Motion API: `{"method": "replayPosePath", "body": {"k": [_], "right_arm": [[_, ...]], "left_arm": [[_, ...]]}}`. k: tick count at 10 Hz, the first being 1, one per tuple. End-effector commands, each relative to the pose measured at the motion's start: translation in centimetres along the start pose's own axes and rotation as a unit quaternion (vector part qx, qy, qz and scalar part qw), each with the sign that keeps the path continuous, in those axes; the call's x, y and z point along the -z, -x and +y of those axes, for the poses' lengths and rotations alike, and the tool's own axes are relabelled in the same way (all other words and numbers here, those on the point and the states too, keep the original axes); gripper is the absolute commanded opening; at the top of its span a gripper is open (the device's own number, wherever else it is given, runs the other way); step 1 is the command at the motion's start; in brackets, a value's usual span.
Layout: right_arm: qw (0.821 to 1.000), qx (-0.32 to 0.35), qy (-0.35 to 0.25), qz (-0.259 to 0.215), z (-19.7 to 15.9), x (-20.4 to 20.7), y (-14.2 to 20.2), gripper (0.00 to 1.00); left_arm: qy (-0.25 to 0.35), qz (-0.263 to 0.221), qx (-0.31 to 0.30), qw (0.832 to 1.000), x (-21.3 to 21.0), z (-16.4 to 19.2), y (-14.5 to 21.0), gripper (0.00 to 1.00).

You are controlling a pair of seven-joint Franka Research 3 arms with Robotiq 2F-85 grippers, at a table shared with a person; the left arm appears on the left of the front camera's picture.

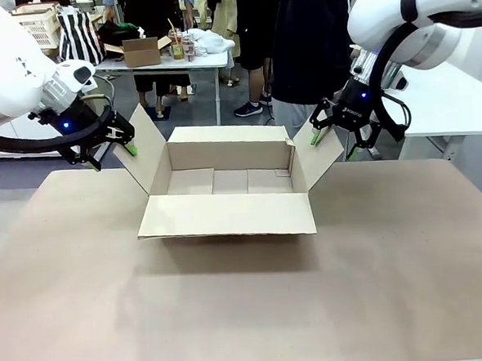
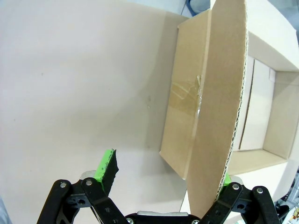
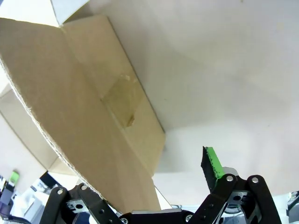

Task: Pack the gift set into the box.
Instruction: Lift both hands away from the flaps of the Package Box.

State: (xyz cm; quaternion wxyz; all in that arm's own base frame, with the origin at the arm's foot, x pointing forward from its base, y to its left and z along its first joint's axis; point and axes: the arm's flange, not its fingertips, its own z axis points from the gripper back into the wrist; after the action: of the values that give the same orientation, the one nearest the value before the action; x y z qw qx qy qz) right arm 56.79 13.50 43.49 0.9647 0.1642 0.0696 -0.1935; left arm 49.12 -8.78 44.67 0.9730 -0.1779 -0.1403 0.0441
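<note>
Sitting midway along the table's [image 1: 249, 311] far edge, the box [image 1: 227, 155] is open upward, with all four flaps spread. Its inside shows bare cardboard: the bottom flaps meet in seams across the floor, and light falls on the far wall. The near flap [image 1: 227, 216] lies folded out and down. The far flap [image 1: 226, 136] lies folded outward.

The left flap [image 1: 145, 149] slants up and outward, and the left gripper [image 1: 122, 143] straddles its top edge with jaws wide apart. In the left wrist view one green pad [image 2: 106, 168] hangs clear of the cardboard on the outer side, and the other finger sits behind the flap's corrugated edge.

The right flap [image 1: 317, 159] slants out the same way, and the right gripper [image 1: 324, 134] stands spread across its edge. Its outer pad [image 3: 212, 168] is apart from the flap.

A strip of clear-brown tape [image 2: 184, 91] crosses the box's outer side wall.
</note>
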Motion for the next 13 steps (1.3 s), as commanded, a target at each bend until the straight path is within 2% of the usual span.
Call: {"method": "replayPosePath", "body": {"k": [1, 13], "right_arm": [[1.0, -0.004, 0.007, -0.001, 0.11, -0.4, 0.02, 1.0], [1.0, -0.004, 0.007, -0.001, 0.11, -0.4, 0.02, 1.0]], "left_arm": [[0.0, -0.005, 0.0, 1.0, -0.08, 0.04, -0.02, 1.0], [0.0, -0.005, 0.0, 1.0, -0.08, 0.04, -0.02, 1.0]]}}
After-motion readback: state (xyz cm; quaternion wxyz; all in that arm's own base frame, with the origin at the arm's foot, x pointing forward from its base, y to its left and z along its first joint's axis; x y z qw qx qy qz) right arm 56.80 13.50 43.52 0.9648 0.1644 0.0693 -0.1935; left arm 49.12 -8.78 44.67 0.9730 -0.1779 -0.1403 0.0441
